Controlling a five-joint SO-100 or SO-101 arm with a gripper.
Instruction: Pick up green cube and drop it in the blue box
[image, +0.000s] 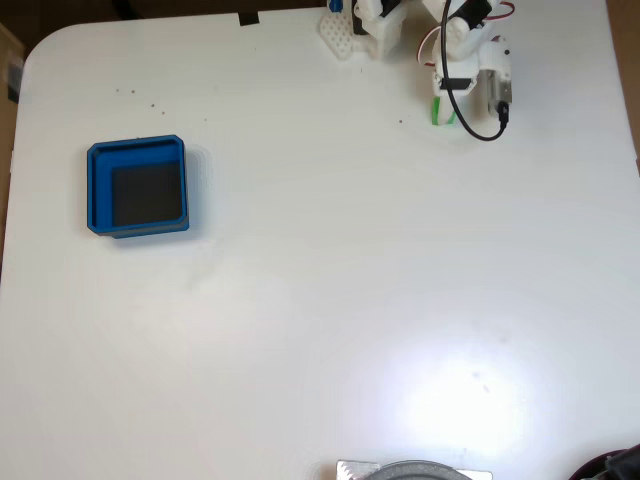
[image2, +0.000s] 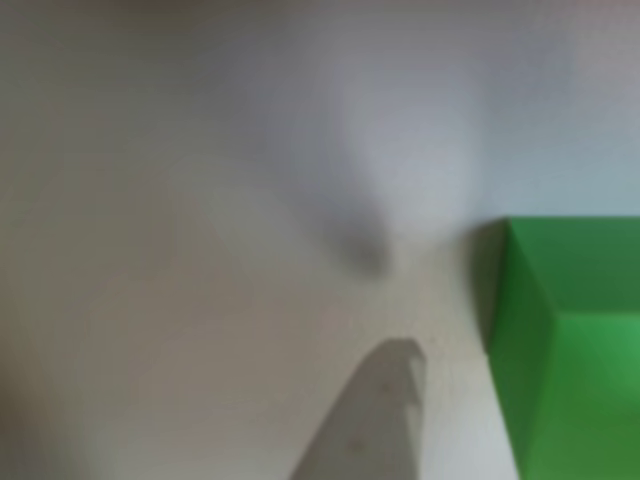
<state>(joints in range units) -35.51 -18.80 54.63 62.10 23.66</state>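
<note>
Bare table (image: 330, 290) lies open between the green cube (image: 443, 113) and the blue box (image: 97, 190).

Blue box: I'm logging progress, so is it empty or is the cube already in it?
Empty. In the fixed view the blue box shows only its dark floor; the green cube sits far right under the arm.

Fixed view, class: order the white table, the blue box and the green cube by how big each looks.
1. white table, largest.
2. blue box.
3. green cube, smallest; the arm above partly hides it, so less than all of it shows.
</note>
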